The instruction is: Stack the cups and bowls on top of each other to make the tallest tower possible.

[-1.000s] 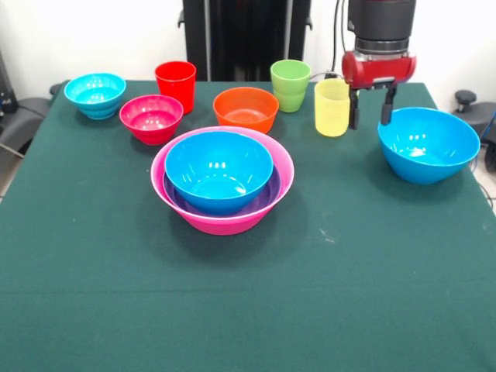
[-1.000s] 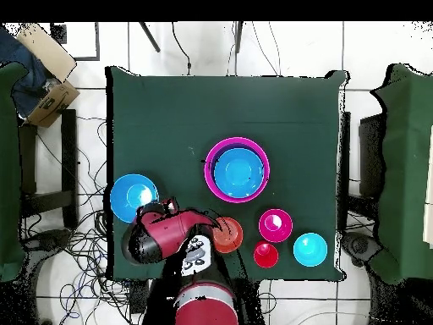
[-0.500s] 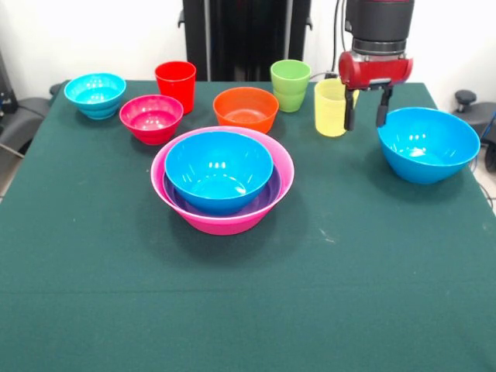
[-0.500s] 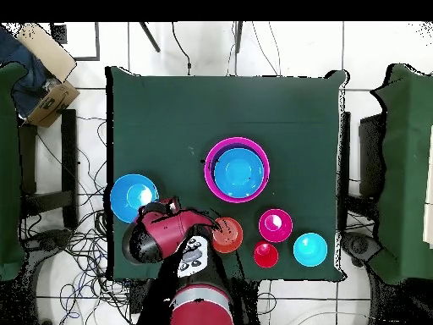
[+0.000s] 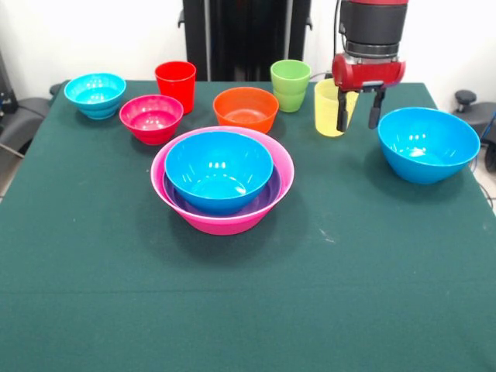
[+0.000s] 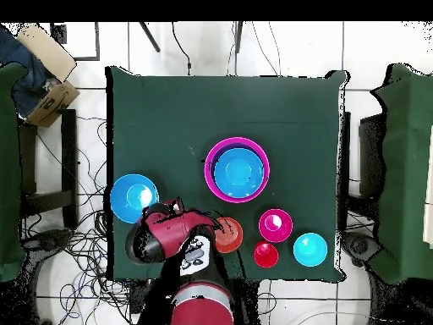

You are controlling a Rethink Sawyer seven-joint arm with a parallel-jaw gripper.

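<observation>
My gripper (image 5: 356,120) hangs wide and empty beside the yellow cup (image 5: 331,108), between it and the loose blue bowl (image 5: 427,143), so I judge I should straddle one rim squarely before closing.

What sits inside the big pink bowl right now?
The pink bowl holds a purple bowl with a blue bowl nested in it. Whether anything lies beneath the blue one is hidden.

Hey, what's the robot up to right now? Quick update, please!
Gripper open, empty, hanging beside yellow cup. Tower: pink, purple, blue bowls nested. Loose blue bowl close alongside.
</observation>
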